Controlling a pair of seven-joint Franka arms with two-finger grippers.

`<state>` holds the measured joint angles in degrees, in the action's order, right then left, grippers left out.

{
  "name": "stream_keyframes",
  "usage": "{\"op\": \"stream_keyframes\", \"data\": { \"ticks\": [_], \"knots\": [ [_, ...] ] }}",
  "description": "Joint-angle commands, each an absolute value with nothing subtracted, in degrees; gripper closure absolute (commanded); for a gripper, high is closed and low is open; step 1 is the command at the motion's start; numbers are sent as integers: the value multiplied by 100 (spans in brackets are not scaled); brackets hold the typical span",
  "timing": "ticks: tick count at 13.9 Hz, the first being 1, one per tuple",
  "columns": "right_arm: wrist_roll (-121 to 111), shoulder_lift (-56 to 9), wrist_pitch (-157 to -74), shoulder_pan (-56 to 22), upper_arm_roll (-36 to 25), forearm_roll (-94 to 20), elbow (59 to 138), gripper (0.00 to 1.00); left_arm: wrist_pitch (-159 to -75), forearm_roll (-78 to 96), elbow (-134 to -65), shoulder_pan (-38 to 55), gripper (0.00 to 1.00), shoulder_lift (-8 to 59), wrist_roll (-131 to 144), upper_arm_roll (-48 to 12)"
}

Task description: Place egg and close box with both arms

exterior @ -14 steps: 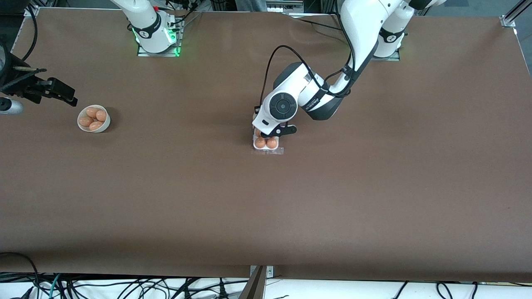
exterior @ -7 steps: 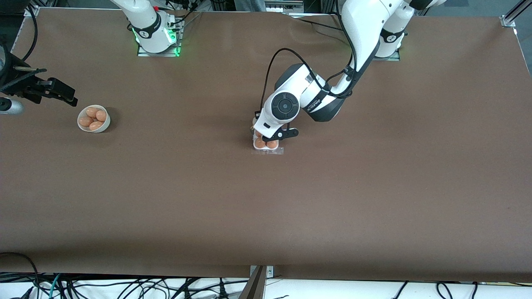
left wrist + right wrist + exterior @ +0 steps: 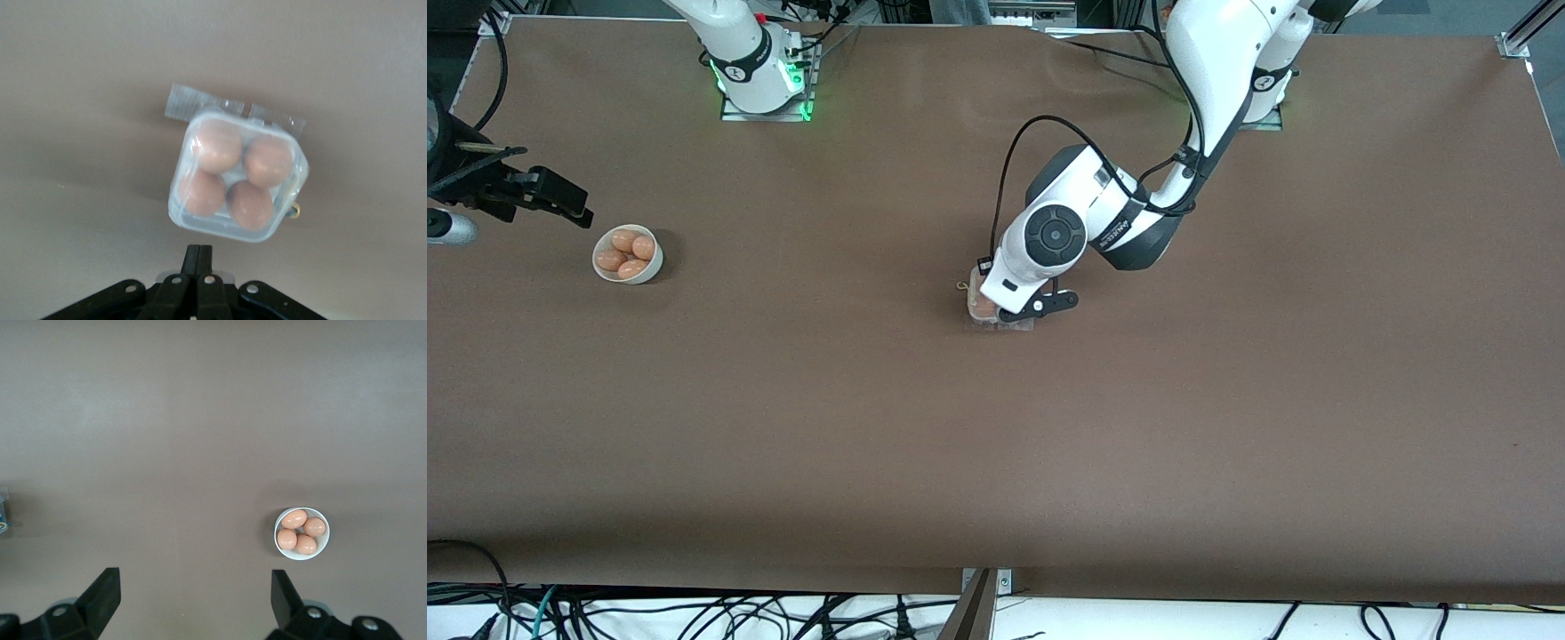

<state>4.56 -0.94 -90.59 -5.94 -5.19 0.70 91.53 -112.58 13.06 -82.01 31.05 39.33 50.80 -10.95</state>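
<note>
The box [image 3: 237, 181] sits mid-table with its clear lid down over several orange-brown eggs [image 3: 217, 145]; I cannot tell the task's egg from the others. In the front view the left arm's wrist covers most of the box [image 3: 980, 308]. My left gripper [image 3: 200, 256] is shut on nothing and hovers just off one edge of the box [image 3: 1036, 307]. My right gripper [image 3: 193, 587] is open and empty, up in the air at the right arm's end of the table [image 3: 560, 197], close to the bowl.
A round white bowl [image 3: 628, 254] with several more eggs [image 3: 294, 519] stands toward the right arm's end. A clear flap [image 3: 200, 104] lies flat on the table along one side of the box. The brown table [image 3: 996, 462] stretches wide around both.
The left hand has slid across the box away from the left arm's base. The eggs, bare a second ago, now show hazy under the lowered lid. The right arm has not moved.
</note>
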Motion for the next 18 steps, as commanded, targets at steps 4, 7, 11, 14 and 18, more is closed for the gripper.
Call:
{"op": "stream_keyframes", "data": {
  "ticks": [4,7,11,14,18],
  "knots": [
    [527,-62,-9088,-580,-501,-18,9167,0,-9997,855,-6937,3111,40,3832,4723,42],
    [527,-62,-9088,-589,-501,-18,9167,0,-9212,668,-6671,2832,22,3561,3887,324],
    [527,-62,-9088,-589,-501,-18,9167,0,-9149,598,-6671,2234,4,3182,3648,352],
    [527,-62,-9088,-589,-501,-18,9167,0,-9132,135,-6671,2004,0,3060,3648,343],
    [527,-62,-9088,-589,-501,-18,9167,0,-8956,26,-6758,1179,0,2497,2870,281]
  ]
}}
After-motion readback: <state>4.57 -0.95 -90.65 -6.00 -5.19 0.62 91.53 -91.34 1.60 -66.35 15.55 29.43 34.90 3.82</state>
